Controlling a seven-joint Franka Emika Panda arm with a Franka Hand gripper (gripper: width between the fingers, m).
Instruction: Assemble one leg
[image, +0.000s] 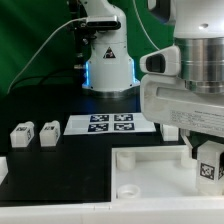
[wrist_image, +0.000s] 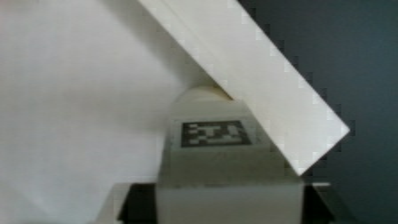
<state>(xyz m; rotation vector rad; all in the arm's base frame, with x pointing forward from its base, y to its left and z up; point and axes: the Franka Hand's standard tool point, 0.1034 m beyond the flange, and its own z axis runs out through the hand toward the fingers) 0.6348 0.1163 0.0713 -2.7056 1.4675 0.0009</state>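
My gripper is at the exterior view's right, shut on a leg, a small white post with a black-and-white tag. It holds the leg upright over the right part of the large white tray-like part. In the wrist view the leg fills the space between my dark fingers. Its tag faces the camera and its far end meets the tray's raised rim. Two more legs lie on the black table at the left.
The marker board lies flat at the middle of the table. The robot's base stands behind it, with cables against the green backdrop. A white part shows at the left edge.
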